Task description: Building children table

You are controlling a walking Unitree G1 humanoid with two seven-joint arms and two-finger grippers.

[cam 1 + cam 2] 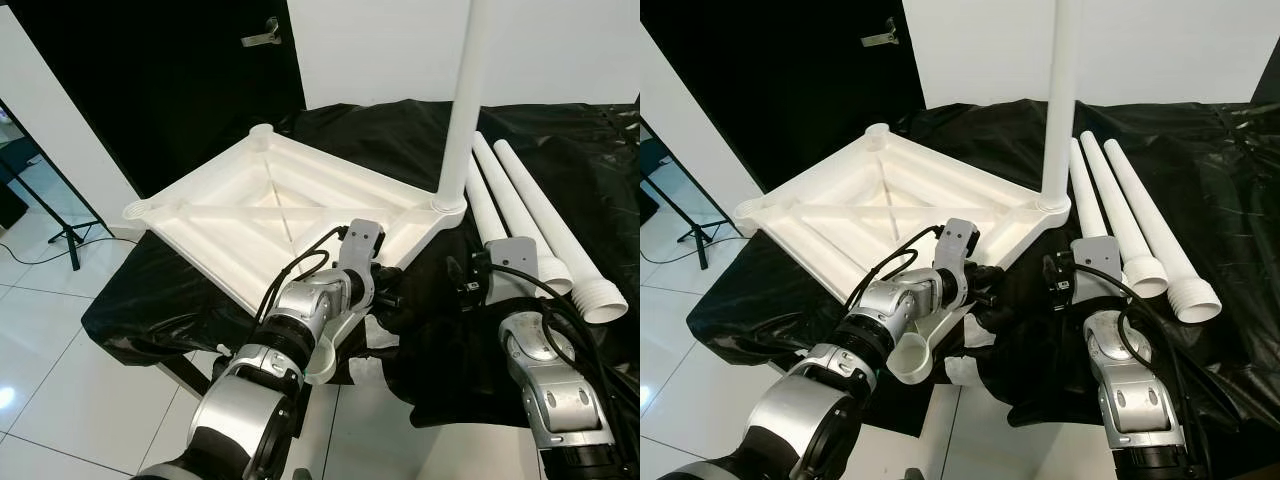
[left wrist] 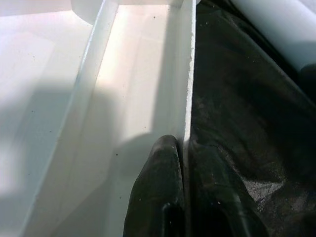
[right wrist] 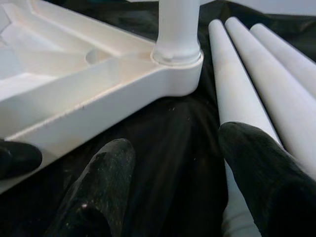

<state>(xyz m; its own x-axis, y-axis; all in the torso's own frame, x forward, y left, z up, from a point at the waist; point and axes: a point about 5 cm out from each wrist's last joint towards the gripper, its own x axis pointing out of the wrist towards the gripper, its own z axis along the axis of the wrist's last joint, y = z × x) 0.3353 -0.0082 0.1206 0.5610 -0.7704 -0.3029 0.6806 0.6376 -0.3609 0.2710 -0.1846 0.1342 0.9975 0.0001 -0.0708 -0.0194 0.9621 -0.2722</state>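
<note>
Tabletop [image 1: 150,300] under black sheet, upturned white table panel [image 1: 230,225] on it, one leg fitted

Panel lies underside up, the fitted leg [image 1: 462,100] upright in its far right corner socket. Three loose legs [image 1: 545,225] lie side by side just right of that corner, long axes running away from the robot, threaded ends nearest. Left claw [image 2: 185,197] is pressed together on the panel's near rim; right claw [image 3: 173,182] hangs spread, the nearest loose leg just beside its finger, so the right arm is better placed to take it
</note>
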